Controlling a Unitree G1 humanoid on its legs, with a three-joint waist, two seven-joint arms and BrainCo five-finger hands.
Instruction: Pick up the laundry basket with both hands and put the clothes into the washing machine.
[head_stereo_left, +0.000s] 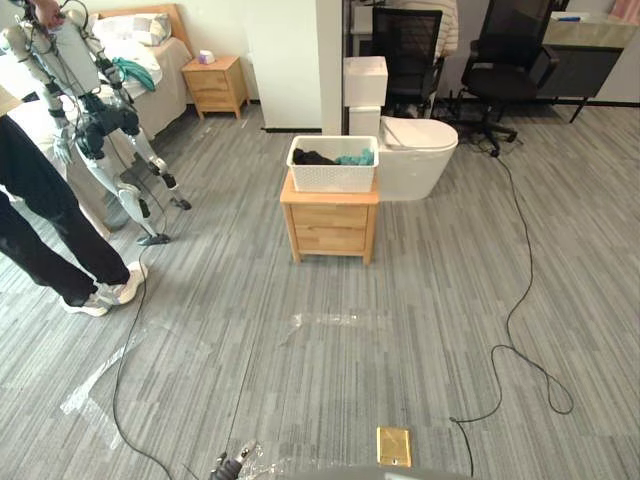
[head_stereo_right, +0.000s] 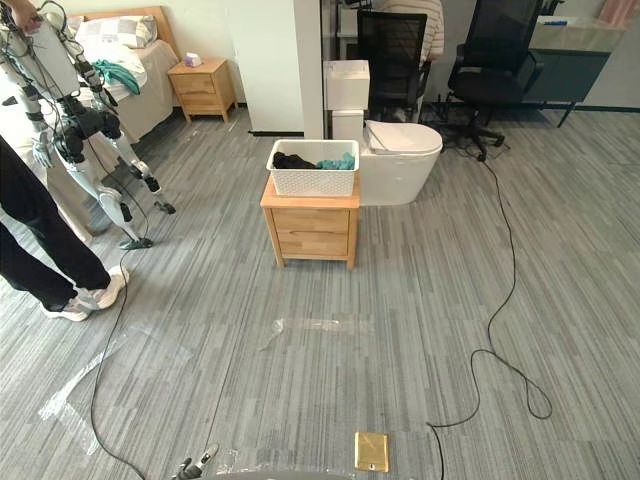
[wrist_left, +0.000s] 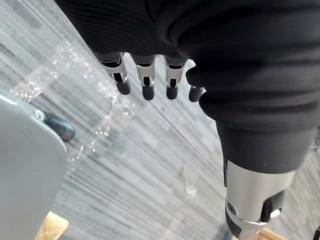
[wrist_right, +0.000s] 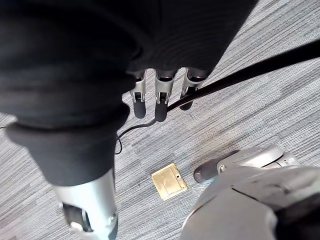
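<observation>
A white laundry basket (head_stereo_left: 333, 172) stands on a small wooden cabinet (head_stereo_left: 330, 225) in the middle of the room, a few steps ahead of me. Dark and teal clothes (head_stereo_left: 340, 157) lie inside it. My left hand (wrist_left: 147, 82) hangs over the grey floor with relaxed fingers and nothing in it. My right hand (wrist_right: 161, 102) hangs the same way, open and empty, above a brass floor plate (wrist_right: 169, 181). Both hands are far from the basket.
A white toilet (head_stereo_left: 417, 155) sits just right of the cabinet. At the left stand a person in dark trousers (head_stereo_left: 40, 215) and another robot on its own legs. A bed (head_stereo_left: 150, 55), a nightstand (head_stereo_left: 217, 85) and office chairs (head_stereo_left: 505, 65) line the back.
</observation>
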